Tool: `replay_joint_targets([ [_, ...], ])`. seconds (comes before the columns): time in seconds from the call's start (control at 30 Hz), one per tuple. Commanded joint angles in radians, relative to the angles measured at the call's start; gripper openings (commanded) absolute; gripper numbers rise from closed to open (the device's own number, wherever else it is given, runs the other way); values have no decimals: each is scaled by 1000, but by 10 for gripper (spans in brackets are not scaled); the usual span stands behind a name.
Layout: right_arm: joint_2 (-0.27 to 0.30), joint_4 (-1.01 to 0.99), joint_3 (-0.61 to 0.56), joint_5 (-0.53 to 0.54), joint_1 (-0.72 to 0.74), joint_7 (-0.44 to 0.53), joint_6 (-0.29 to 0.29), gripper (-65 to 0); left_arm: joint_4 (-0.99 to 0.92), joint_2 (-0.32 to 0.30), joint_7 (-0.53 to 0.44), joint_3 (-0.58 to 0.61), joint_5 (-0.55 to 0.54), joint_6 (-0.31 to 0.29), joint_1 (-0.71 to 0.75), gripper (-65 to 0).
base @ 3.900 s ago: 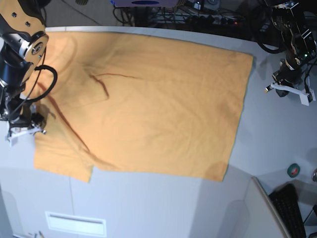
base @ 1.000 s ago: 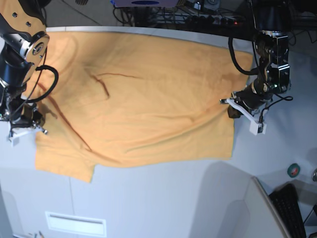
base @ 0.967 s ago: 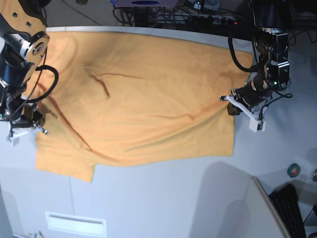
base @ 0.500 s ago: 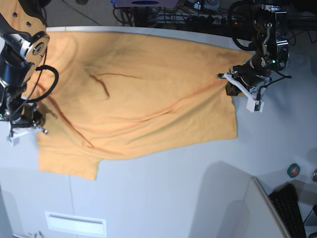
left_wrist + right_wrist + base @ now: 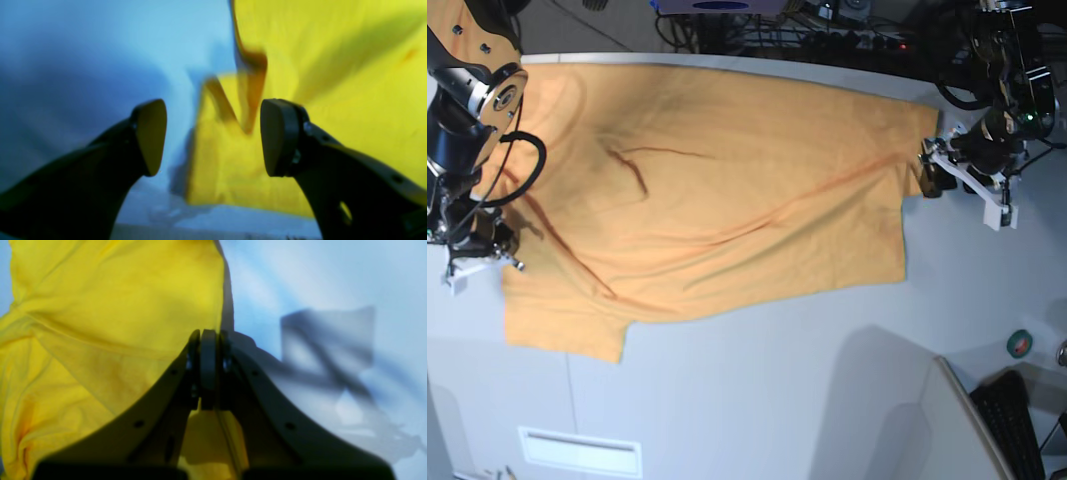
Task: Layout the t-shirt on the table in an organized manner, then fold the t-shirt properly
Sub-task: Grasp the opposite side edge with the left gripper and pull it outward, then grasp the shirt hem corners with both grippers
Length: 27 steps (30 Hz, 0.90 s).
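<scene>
in the left wrist view, the left claw is seen with its two dark pads spread well apart and nothing between them. beyond the gap, a blurred edge of the t-shirt is shown, with a small raised fold just ahead of the pads; the cloth fills the right side of the view. the pale bench is seen on the left.

in the right wrist view, the right claw is seen pressed together, and the edge of the t-shirt is clamped between its tips. the cloth is spread over the left half of the view, creased in long folds that run toward the grip. the bare bench is seen on the right, crossed by the arm's shadow.

in the base view, the t-shirt is laid across the bench, mostly flat, with a long diagonal crease through its middle and thin dark line markings near its upper left. the left claw is placed at the shirt's right edge, near the far corner. the right claw is found at the shirt's left edge, low against the bench. a small green roll is seen on the bench at the lower right, well apart from the shirt, and a black keyboard is seen below it.
</scene>
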Motion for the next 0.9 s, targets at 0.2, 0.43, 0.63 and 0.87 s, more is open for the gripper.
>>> replay_joint_targets([
  [0.2, 18, 13, -1, 6, 37, 14, 6, -650, -311, -76, -13, 38, 0, -2, -321, -230],
  [0.43, 15, 13, -2, 6, 39, 14, 6, -650, -809, -137, -145, 341, 0, -2, -686, -230],
  [0.63, 18, 13, -2, 6, 37, 14, 6, -650, -1056, -128, -261, 526, -8, -4, -829, -229],
  [0.87, 20, 13, -2, 6, 36, 14, 6, -650, -1136, -111, -329, 549, -8, -4, -847, -227],
])
